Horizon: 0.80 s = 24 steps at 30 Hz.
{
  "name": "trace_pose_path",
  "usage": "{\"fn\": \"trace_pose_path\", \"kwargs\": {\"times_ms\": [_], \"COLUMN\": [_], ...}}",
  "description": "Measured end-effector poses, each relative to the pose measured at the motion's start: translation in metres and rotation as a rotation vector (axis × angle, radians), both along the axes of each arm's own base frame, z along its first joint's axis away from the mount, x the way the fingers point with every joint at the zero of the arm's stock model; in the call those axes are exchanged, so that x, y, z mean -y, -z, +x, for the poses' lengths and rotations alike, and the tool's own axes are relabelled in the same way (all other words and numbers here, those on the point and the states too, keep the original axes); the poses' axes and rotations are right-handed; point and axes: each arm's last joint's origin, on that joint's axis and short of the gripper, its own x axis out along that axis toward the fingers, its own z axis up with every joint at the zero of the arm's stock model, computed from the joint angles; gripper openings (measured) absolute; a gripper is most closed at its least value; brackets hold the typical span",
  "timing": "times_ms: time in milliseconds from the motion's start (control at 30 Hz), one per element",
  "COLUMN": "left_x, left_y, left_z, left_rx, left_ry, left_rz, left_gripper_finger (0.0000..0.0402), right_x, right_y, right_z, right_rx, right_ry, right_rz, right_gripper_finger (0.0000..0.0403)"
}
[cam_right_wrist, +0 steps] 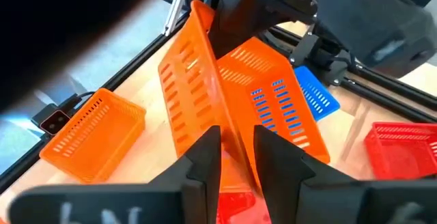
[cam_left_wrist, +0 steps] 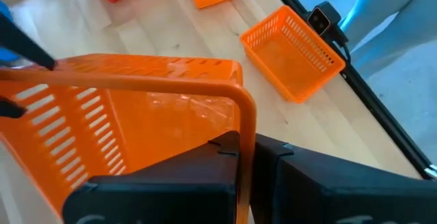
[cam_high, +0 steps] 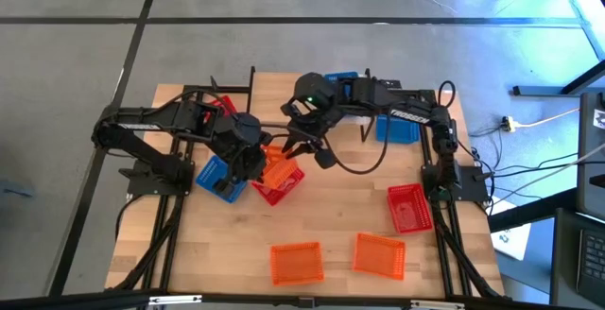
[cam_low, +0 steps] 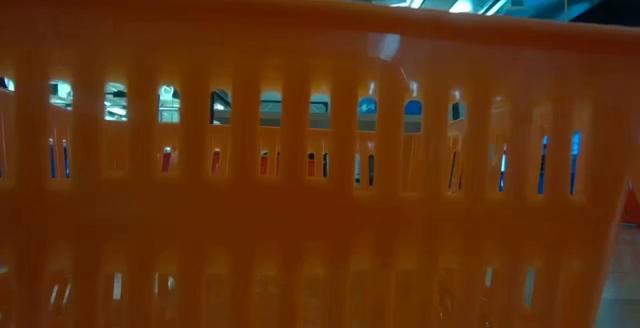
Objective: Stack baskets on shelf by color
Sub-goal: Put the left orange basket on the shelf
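orange baskets (cam_high: 296,262), slotted; red basket (cam_high: 409,207); blue basket (cam_high: 219,178); light wooden table (cam_high: 331,211); dark arms

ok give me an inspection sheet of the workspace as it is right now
surface: wooden tabletop, bare boards between the baskets
job's things: held orange basket tilted over a red basket, blue basket beside them; two more orange baskets at the near edge; another red basket on the right side; another blue basket under the right arm
clutter: nothing seen
grippers: left gripper shut on the orange basket's rim; right gripper part open around its wall
cables: black cable looping below the right arm; floor leads at right
surroundings: grey floor
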Motion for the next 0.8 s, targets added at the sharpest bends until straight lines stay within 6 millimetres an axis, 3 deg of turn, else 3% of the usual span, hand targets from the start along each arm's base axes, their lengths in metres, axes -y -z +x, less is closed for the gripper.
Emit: {"fn": "trace_pose_path", "kwargs": {"times_ms": [400, 600, 800], "left_x": [-0.0006, -0.0007, -0.0013], "left_y": [0.0002, 0.0003, 0.0004], "left_z": [0.0003, 0.0001, 0.0004], "left_rx": [0.003, 0.001, 0.005], "left_ry": [-0.017, -0.016, -0.031], "left_rz": [0.021, 0.025, 0.042], "left_gripper_finger": [0.0000, 0.0000, 0.0000], "right_x": [-0.0004, -0.0010, -0.0009], "right_y": [0.0052, 0.0058, 0.0068], "right_z": [0.0019, 0.0010, -0.0001], "right_rx": [-0.024, -0.034, -0.050], "right_ry": [-0.024, -0.034, -0.033], "right_rz": [0.022, 0.030, 0.031], "right_gripper_finger": [0.0082, 0.0016, 0.0007]}}
